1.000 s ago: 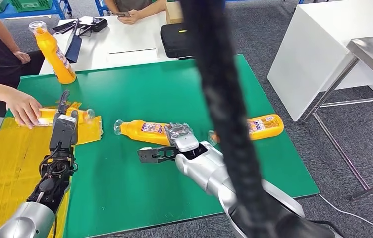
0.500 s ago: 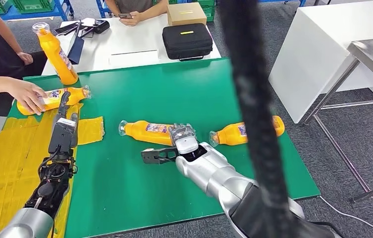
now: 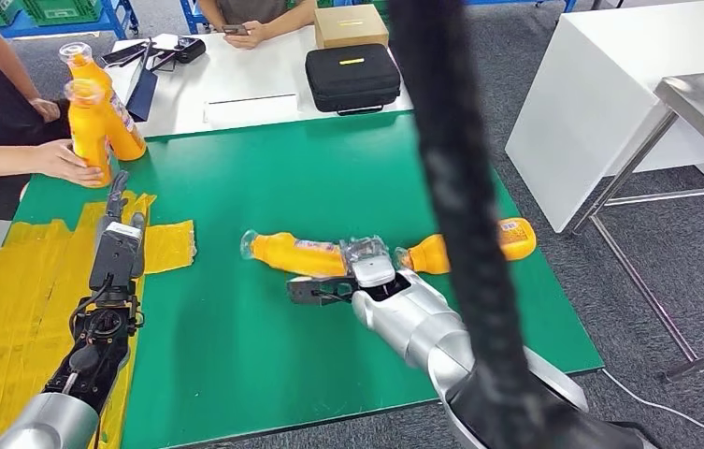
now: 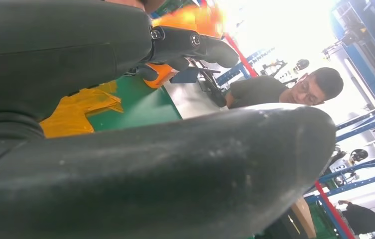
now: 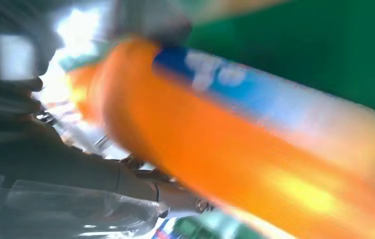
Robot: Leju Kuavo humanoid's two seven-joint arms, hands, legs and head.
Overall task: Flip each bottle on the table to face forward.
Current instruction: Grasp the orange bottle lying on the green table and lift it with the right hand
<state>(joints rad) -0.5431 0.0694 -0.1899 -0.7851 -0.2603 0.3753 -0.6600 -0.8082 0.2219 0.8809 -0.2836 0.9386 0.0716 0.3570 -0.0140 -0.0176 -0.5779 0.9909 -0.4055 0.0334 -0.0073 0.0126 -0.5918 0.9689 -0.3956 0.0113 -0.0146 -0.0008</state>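
An orange bottle (image 3: pixel 294 253) lies on its side mid-table on the green mat (image 3: pixel 264 178), cap end pointing left. My right hand (image 3: pixel 355 273) is open around its base end, thumb above and dark fingers (image 3: pixel 315 292) below. Up close it is a blurred orange bottle (image 5: pixel 235 149) beside the fingers (image 5: pixel 150 184). A second bottle (image 3: pixel 514 238) lies further right, partly hidden by a black cable (image 3: pixel 451 187). Two bottles stand upright at the far left: one alone (image 3: pixel 109 105), one (image 3: pixel 86 131) held by a person's hand (image 3: pixel 63 161). My left hand (image 3: pixel 119 248) is open over yellow tape (image 3: pixel 11 281).
Behind the mat, a white table (image 3: pixel 245 94) carries a black case (image 3: pixel 352 75) and a cardboard box (image 3: pixel 350 25). One person sits at the left and another sits at the back. A white counter (image 3: pixel 610 84) and a metal table (image 3: pixel 703 103) stand to the right.
The person lifted the bottle lying on the yellow tape and stood it beside the upright one. My right hand and the middle bottle shifted right. The left hand stayed put.
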